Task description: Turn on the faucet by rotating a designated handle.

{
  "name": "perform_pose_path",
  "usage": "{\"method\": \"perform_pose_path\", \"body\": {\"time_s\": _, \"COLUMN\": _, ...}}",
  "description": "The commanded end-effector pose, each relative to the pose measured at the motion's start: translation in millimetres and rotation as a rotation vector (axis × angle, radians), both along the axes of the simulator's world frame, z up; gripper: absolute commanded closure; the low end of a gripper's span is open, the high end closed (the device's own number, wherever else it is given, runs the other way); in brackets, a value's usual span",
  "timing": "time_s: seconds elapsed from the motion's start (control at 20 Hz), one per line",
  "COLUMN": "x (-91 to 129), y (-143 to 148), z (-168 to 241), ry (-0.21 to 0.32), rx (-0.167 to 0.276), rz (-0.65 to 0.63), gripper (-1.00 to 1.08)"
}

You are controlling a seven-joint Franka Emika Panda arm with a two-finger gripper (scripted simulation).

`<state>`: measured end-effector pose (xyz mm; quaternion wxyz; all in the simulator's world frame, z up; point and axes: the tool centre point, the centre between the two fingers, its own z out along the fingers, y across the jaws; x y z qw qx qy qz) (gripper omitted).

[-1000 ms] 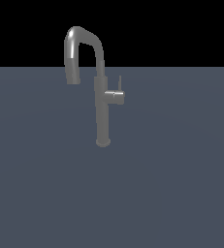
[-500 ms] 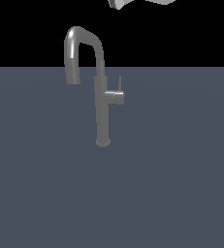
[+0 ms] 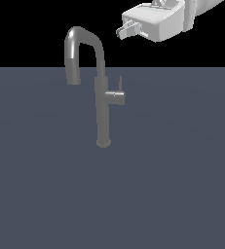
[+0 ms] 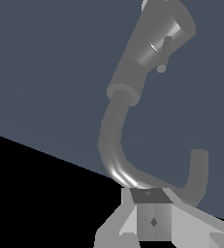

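Observation:
The faucet (image 3: 103,109) stands upright on the dark grey surface, its gooseneck spout (image 3: 80,36) arching toward the exterior view's left. The handle (image 3: 117,96) is a short stub on the column's right side, with a thin lever rod pointing up. My gripper (image 3: 125,29) hangs at the top right, above and to the right of the handle and clear of the faucet. Its fingers (image 3: 129,23) sit close together with nothing between them. In the wrist view the faucet (image 4: 133,72) shows from above with the lever rod (image 4: 163,55), the spout (image 4: 114,145) and my fingers (image 4: 152,220).
The faucet stands on a flat dark grey surface (image 3: 182,185). Behind its far edge there is only black background.
My gripper has come into the exterior view from the top right edge and moved down toward the faucet. The faucet and handle have not moved.

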<state>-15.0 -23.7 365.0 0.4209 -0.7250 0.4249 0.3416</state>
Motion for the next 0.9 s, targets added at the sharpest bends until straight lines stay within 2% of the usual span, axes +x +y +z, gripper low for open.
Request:
{"method": "perform_pose_path", "body": {"time_s": 0.0, "x": 10, "y": -4, "z": -13, "ry": 0.044, "rx": 0.057, "rz": -0.058, "gripper": 1.08}}
{"method": "perform_pose_path", "body": {"time_s": 0.5, "x": 38, "y": -13, "z": -71, "ry": 0.215, "rx": 0.275, "rz": -0.281, "gripper": 1.08}}
{"method": "perform_pose_path", "body": {"time_s": 0.85, "x": 47, "y": -13, "z": -101, "ry": 0.297, "rx": 0.38, "rz": -0.389, "gripper": 1.08}}
